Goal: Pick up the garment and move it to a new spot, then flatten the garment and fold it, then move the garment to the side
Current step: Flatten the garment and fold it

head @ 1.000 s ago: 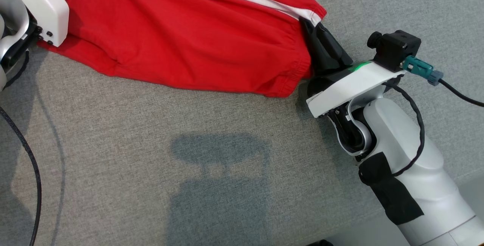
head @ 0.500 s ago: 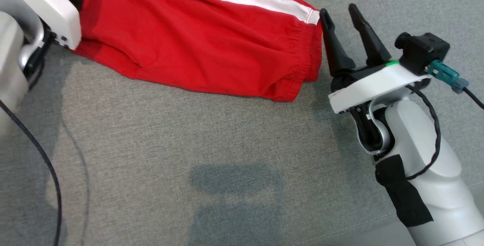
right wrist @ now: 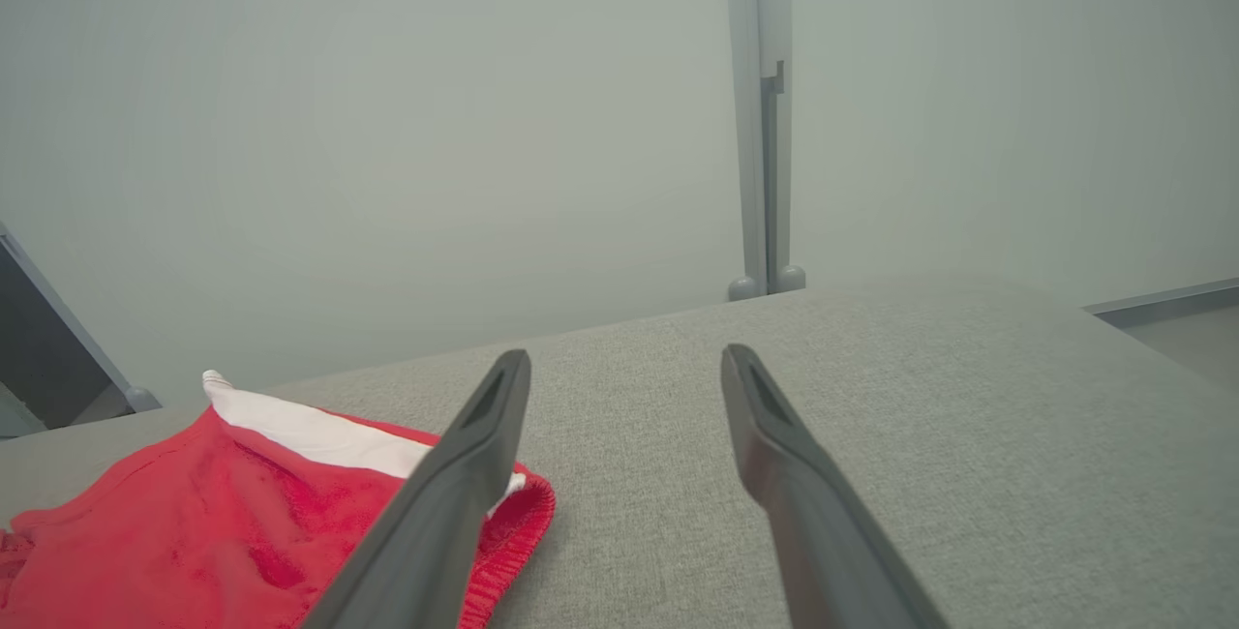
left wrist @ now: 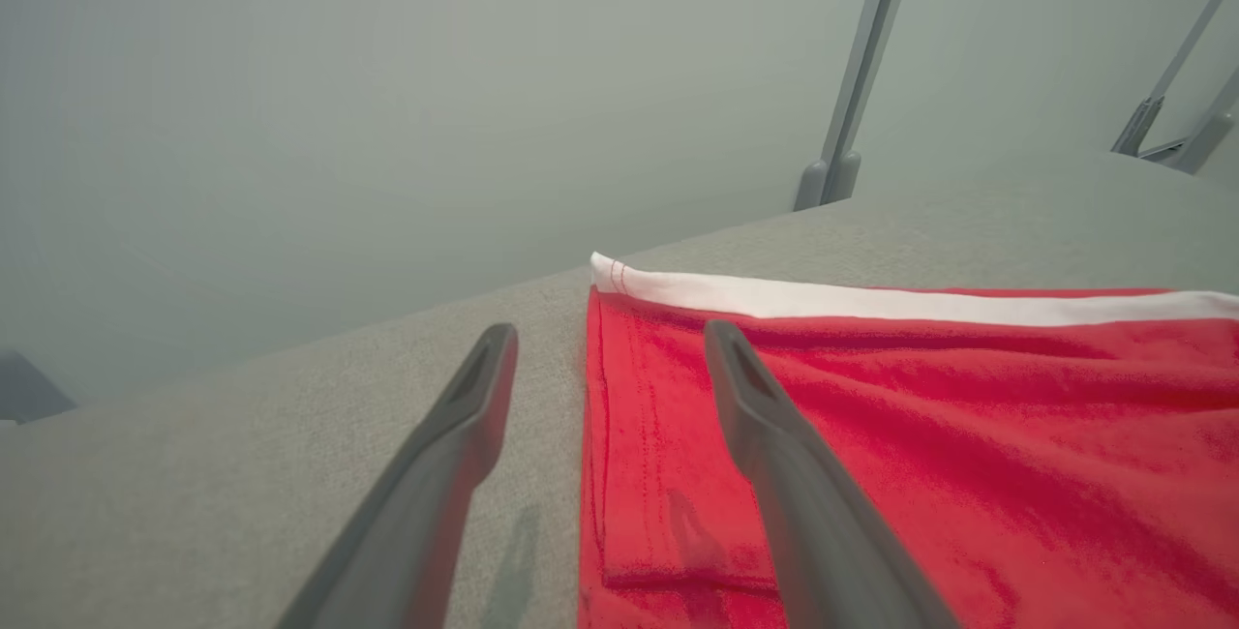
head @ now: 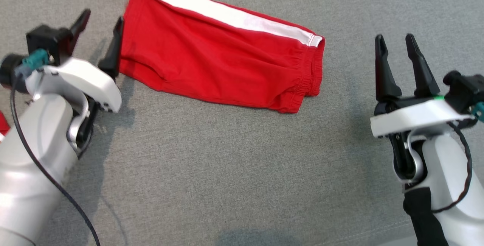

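The garment (head: 223, 60) is a pair of red shorts with a white side stripe, lying folded and flat on the grey fabric surface (head: 227, 170). My left gripper (head: 102, 24) stands open at its left end, one finger beside the cloth edge and nothing held. In the left wrist view the garment (left wrist: 920, 455) lies under and right of the open left gripper (left wrist: 605, 334). My right gripper (head: 395, 39) is open, well right of the elastic waistband. The right wrist view shows the garment (right wrist: 252, 513) at lower left, behind the left finger of the right gripper (right wrist: 624, 358).
A grey wall with upright metal posts (right wrist: 765, 126) rises behind the surface's far edge. A black cable (head: 49, 185) runs along my left arm. A small red scrap (head: 3, 123) shows at the left edge. Bare grey fabric lies in front of the garment.
Both grippers went from shut on the garment's ends to open and drew back from it. The head camera also shifted, so the garment now sits lower in view.
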